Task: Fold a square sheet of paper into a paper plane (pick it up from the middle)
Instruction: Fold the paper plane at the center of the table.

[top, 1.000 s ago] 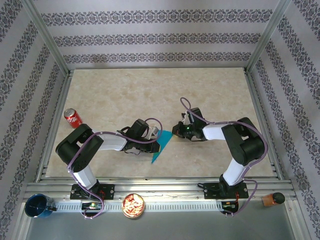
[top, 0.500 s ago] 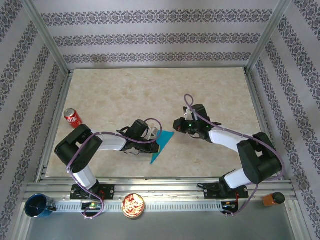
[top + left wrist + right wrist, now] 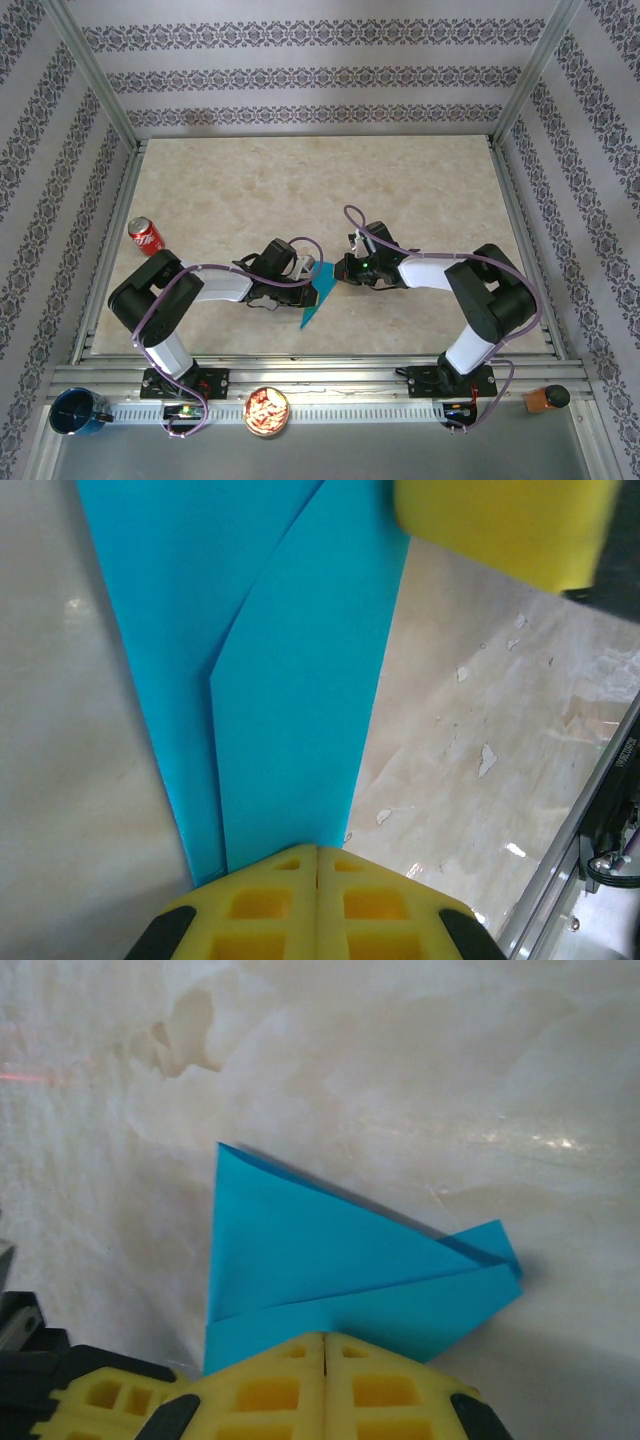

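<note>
Paper plane [image 3: 318,296], half-folded, lies toward 6 o'clock on the table [image 3: 420,190]. Right gripper [image 3: 345,270], jaws shut, has swung back to its 3 o'clock edge, probably creasing. Left gripper [image 3: 306,270], closed, rests at its 9 o'clock side.

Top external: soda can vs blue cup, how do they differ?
Colour: the soda can is red with a silver top; the blue cup is dark blue and glossy.
Place: the can stands on the table near its left edge; the cup sits off it, on the near metal ledge.
Form: the can is closed; the cup is open-topped with a handle.
Shared: both on the left side, apparently upright.
</note>
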`<action>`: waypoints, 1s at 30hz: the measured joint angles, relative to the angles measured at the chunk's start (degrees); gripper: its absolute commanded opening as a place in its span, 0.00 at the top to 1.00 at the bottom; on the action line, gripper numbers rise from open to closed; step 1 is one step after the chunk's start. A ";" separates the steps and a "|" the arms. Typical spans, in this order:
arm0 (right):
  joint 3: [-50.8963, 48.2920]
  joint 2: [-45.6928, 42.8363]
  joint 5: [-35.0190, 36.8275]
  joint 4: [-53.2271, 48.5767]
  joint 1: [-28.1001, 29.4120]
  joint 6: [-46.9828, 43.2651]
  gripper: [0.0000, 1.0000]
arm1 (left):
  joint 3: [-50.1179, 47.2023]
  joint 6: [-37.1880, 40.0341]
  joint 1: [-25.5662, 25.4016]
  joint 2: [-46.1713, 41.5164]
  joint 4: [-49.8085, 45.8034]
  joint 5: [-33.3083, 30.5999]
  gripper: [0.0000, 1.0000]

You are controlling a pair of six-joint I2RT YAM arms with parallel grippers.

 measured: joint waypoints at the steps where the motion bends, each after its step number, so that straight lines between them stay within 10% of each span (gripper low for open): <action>1: 0.00 0.61 0.04 -0.11 0.00 0.00 1.00 | -0.02 0.00 0.00 -0.26 -0.39 -0.15 1.00; 15: -0.02 1.57 -0.11 0.94 0.00 0.04 1.00 | 1.38 -3.67 -0.28 -9.84 -7.26 -1.42 0.98; 30: -0.11 1.57 -0.09 1.14 0.00 0.20 1.00 | 10.05 -6.32 -3.17 3.06 -7.13 -2.03 0.95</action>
